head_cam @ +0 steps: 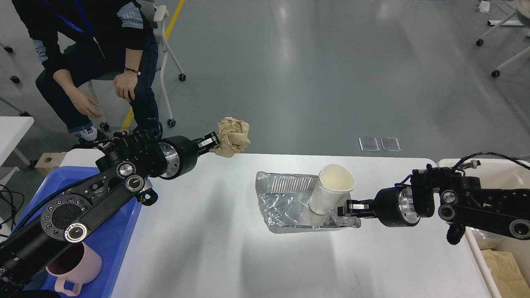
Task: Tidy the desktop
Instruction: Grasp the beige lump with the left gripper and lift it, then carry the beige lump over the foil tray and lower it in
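The white desktop [232, 256] fills the lower view. My left gripper [212, 142] is shut on a crumpled brown paper ball [234, 136] and holds it in the air above the desk's far edge. My right gripper [345, 207] is shut on the right rim of a crinkled foil tray [285, 203], which shows a shadow below it. A white paper cup [331, 188] leans inside the foil tray, next to my right gripper.
A blue plastic tray [120, 248] sits at the left edge with a pink mug [78, 265] in it, partly under my left arm. A cream bin [497, 174] with brown paper stands at the right. A seated person [103, 62] is beyond the far left corner.
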### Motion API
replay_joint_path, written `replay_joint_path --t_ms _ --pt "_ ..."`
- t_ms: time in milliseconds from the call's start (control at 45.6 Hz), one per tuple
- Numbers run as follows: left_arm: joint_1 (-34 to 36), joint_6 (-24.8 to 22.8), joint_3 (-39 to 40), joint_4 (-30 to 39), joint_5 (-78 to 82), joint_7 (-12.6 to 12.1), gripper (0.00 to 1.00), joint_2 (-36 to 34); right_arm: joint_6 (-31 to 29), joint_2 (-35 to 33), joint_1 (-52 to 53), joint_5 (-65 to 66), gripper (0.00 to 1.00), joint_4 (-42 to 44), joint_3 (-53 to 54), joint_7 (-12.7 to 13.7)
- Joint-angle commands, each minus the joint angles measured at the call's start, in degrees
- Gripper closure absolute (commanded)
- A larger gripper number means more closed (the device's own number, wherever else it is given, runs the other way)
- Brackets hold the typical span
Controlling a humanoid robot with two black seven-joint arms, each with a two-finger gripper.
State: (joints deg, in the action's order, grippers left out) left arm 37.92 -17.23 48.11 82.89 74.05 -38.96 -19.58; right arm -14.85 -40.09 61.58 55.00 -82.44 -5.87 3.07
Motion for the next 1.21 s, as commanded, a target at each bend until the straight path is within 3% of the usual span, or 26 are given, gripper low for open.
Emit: replay_joint_path --t_ms 0,219,592,1009,1185 --pt "1.19 -3.85 3.48 0.70 -3.20 -0.86 0.85 -0.02 0.08 3.08 1.00 -0.07 1.00 0.26 -0.19 -0.08" --pt "4.27 -7.11 6.39 0.70 -6.28 -4.29 0.85 0.33 0.17 7.65 2.40 -2.09 1.00 1.31 -0.63 0.01" --pt "10.33 -9.93 5.86 0.00 -13.66 -5.60 0.84 1.65 0.17 11.34 3.55 -3.14 1.00 6.50 -0.72 0.19" --pt "9.98 -13.62 4.72 -0.62 -14.90 -15.88 0.82 9.47 0.26 10.91 3.81 -3.23 1.00 7.20 -2.12 0.19" --pt "10.07 -14.67 4.72 -0.62 -17.62 -16.04 0.82 9.74 0.26 10.90 3.63 -3.23 1.00 9.22 -2.12 0.19"
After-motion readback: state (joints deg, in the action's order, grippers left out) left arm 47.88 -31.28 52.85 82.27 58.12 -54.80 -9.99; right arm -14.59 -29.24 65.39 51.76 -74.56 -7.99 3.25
